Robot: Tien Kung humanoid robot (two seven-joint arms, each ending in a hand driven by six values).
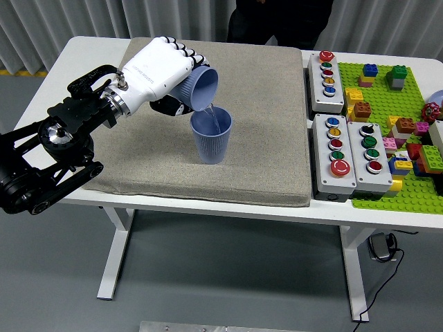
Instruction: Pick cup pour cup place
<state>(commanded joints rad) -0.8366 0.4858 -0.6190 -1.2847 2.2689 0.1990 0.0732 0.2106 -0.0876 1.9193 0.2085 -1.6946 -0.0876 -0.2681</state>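
Two blue cups are meeting over the grey mat [270, 138]: the tilted cup [199, 87], mouth aimed down-right, is pouring into the upright cup [211, 136] just below it, while the left hand [160, 72] is gripping the tilted one from the left.
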